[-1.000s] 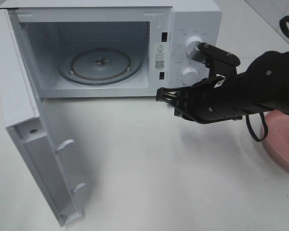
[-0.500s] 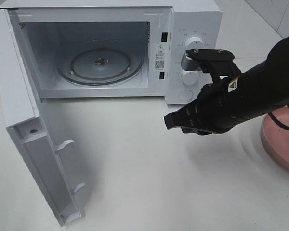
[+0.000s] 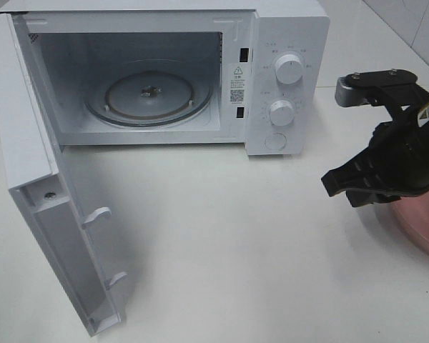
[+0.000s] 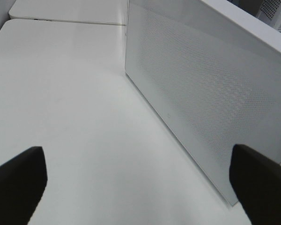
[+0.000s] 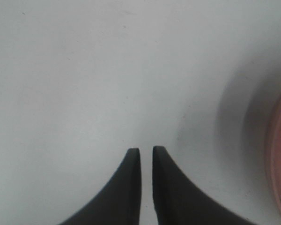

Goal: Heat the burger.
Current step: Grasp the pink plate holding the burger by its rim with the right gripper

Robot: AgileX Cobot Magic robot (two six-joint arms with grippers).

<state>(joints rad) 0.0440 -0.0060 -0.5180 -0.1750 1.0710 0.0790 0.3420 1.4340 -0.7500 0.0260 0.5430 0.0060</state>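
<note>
**A:** Burger: not in any view. Only the rim of the pink plate (image 3: 423, 232) shows, at the lower right edge of the high view. Whether the burger sits on it, cannot tell.

**B:** What moved?

**A:** Right gripper (image 3: 332, 186). A second ago it was mid-frame, in front of the microwave (image 3: 286, 43) dials. Now it is at the right edge, over the plate's rim. Its jaws looked closed then. The wrist view now shows a thin slit between them, nothing in it.

**B:** Left gripper (image 4: 138, 180)?

**A:** Jaws wide apart, empty, above the table (image 4: 61, 93) beside a white perforated panel of the microwave.

**B:** Oven?

**A:** Door (image 3: 28, 164) swung out at the left of the frame, turntable (image 3: 149, 93) bare.

**B:** My reading: the door-opening is done and the right arm is likely going for the burger. Loading and heating not yet done.
</note>
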